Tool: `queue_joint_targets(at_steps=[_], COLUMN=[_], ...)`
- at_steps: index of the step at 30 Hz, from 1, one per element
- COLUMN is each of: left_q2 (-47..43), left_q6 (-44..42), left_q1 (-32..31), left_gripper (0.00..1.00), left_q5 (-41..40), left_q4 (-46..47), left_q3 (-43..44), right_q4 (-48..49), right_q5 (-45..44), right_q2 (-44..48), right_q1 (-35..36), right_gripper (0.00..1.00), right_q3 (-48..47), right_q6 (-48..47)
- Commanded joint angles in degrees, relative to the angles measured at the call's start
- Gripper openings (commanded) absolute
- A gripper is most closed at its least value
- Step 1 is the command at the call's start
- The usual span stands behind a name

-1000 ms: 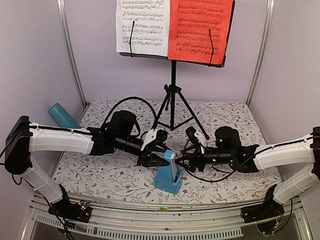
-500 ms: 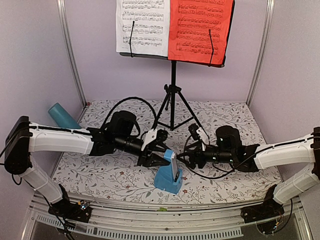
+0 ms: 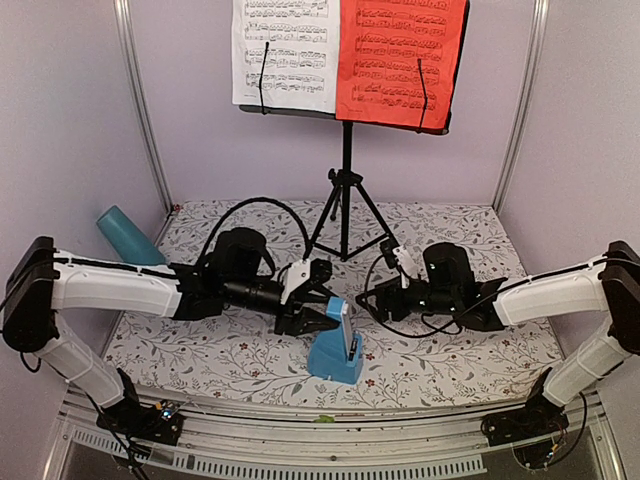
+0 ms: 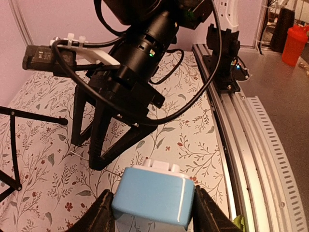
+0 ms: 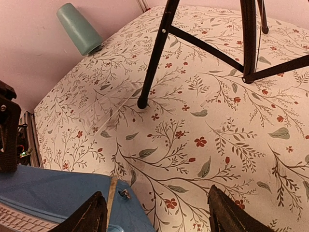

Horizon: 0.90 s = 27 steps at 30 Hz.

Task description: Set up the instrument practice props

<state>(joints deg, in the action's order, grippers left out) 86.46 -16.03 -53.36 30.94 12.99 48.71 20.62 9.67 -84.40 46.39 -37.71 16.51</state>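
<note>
Your left jaws are clamped on the metronome (image 3: 336,352), which stands on the counter (image 3: 200,350) in front of the stand (image 3: 345,190) — your right jaws gape empty just beside it.

Both arms reach inward, low; left gripper (image 3: 330,313) clamped; right gripper (image 3: 365,300) spread wide, facing it.

The tablecloth (image 3: 450,230) is white, strewn with grey-green leafy sprigs and small red flowers. At six o'clock the metronome (image 3: 335,358) is sky blue; at nine the cup (image 3: 128,236) is teal. At twelve the music stand (image 3: 345,180) is black — on it a white sheet (image 3: 285,55) with black staves, and at one o'clock a red sheet (image 3: 400,60) printed the same. The walls (image 3: 60,150) are pale lilac.
</note>
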Motion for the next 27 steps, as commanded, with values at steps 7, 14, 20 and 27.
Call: queue_joint_targets(at_steps=[7, 14, 20, 27], left_q2=[-2.31, -2.39, -1.58, -1.27], left_q6=[0.93, 2.40, 4.02, 4.98], left_q1=[-1.44, -1.64, -1.63, -1.63], left_gripper=[0.32, 0.32, 0.32, 0.39], left_q5=[-8.56, -11.22, -12.61, -13.91], left_q4=[4.42, 4.98, 4.68, 4.88], left_q3=[-2.80, -3.01, -2.44, -2.22], right_q4=[-0.61, -2.09, -6.46, -8.25], right_q5=[2.60, 3.19, 3.85, 2.72], right_q2=[-7.03, -8.98, -10.87, -8.73], right_q1=[-3.74, -6.26, -8.72, -9.65], right_gripper=[0.73, 0.75, 0.76, 0.77], right_q3=[-5.09, -8.78, -14.55, -16.28], right_q6=[2.09, 2.81, 1.53, 1.26])
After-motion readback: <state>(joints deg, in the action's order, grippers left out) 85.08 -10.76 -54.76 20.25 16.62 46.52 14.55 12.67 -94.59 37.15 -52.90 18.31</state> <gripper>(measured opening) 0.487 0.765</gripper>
